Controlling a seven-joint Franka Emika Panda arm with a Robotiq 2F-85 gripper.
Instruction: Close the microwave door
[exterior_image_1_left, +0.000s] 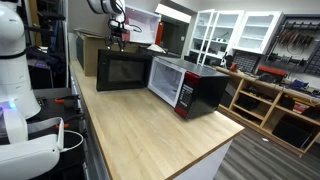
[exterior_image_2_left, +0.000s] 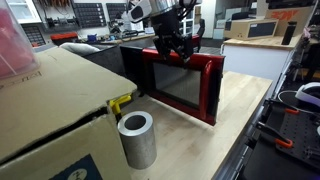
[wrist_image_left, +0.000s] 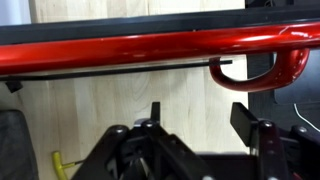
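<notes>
As the microwave door (exterior_image_2_left: 185, 85) hangs open, its red top edge sits just ahead of the fingers (wrist_image_left: 243, 118). They are spread wide and empty, likely for pushing.

You get bright, even room light; glare streaks the red microwave door (wrist_image_left: 150, 45) across the wrist view's top, slightly blurred.
</notes>
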